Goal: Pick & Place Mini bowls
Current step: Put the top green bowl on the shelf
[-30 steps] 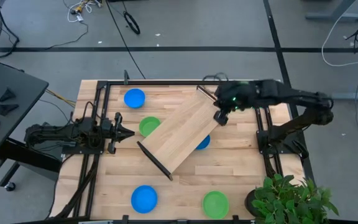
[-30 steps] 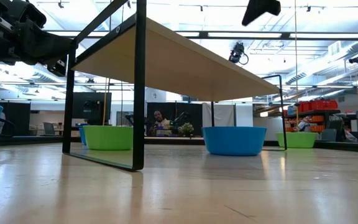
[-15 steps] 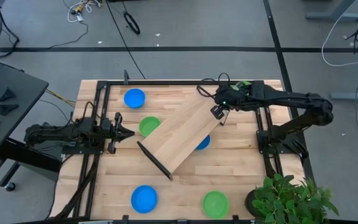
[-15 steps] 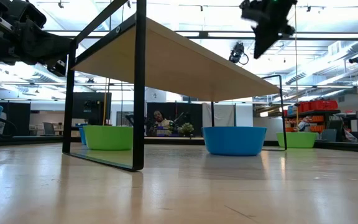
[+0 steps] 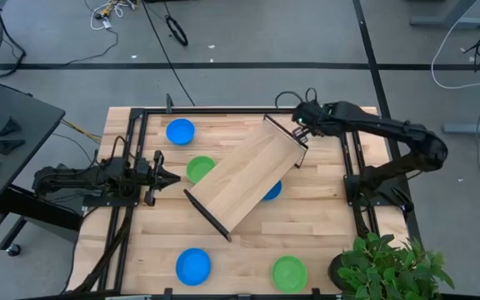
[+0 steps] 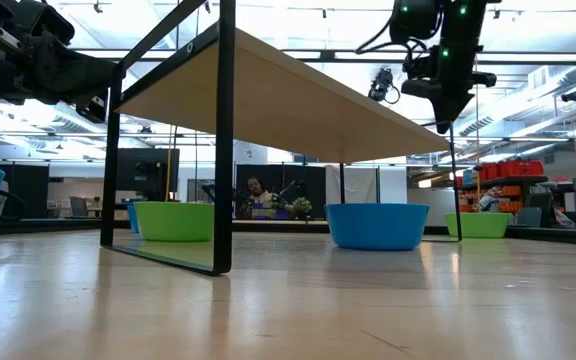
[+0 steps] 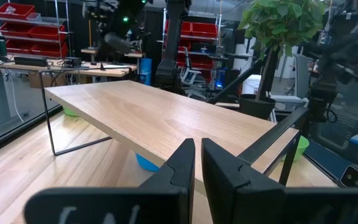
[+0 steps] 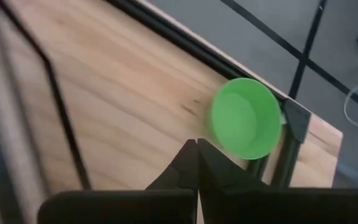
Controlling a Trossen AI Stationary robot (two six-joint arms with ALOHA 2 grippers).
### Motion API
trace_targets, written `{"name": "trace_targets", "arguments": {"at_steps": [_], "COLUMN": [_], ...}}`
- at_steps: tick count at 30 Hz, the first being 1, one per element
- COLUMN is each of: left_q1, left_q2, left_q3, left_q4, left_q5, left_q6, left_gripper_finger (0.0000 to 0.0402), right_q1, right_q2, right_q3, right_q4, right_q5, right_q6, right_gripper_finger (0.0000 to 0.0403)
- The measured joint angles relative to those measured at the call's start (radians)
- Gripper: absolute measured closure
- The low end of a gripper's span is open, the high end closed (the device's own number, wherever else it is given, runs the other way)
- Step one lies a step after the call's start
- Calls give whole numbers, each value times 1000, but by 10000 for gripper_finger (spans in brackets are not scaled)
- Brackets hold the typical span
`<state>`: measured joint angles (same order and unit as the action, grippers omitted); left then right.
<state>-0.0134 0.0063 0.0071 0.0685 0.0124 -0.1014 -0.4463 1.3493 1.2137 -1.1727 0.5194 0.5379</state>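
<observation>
Small round bowls lie about the table: blue ones (image 5: 180, 131) (image 5: 193, 266), green ones (image 5: 198, 169) (image 5: 288, 272), and a blue one (image 5: 272, 191) half under the raised wooden tray (image 5: 244, 182). Another green bowl (image 8: 246, 117) sits on its base at the far right corner. My right gripper (image 5: 301, 129) is shut and slants down above the tray's far end, short of that green bowl and touching nothing; it also shows in the low view (image 6: 442, 122). My left gripper (image 5: 173, 177) waits shut and level at the table's left, pointing at the tray.
The tray stands diagonally mid-table on thin black wire legs (image 6: 224, 150). Black frame rails (image 5: 352, 158) run along the table's left and right sides. A potted plant (image 5: 386, 267) stands at the near right corner. Bare wood lies in the near middle.
My right gripper has swung from over the tray's right end toward the table's far edge, come down, and rolled and tipped its fingers downward. It has stayed shut. No bowl has moved.
</observation>
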Motion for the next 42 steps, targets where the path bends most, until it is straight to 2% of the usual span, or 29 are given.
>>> {"name": "trace_targets", "arguments": {"at_steps": [9, 21, 31, 42], "left_q1": [0, 0, 0, 0], "left_q2": [0, 0, 0, 0], "left_q3": [0, 0, 0, 0], "left_q4": [0, 0, 0, 0], "left_q5": [0, 0, 0, 0], "left_q6": [0, 0, 0, 0], "left_gripper_finger": [369, 369, 369, 369], "right_q1": [-114, -83, -117, -118], "right_q2": [0, -5, -27, -99], "right_q3": [0, -166, -182, -183], "right_q4": [-33, 83, 168, 184], "right_q5": [-30, -79, -32, -45], "right_q6": [32, 117, 105, 105], "right_gripper_finger": [403, 403, 403, 403]}}
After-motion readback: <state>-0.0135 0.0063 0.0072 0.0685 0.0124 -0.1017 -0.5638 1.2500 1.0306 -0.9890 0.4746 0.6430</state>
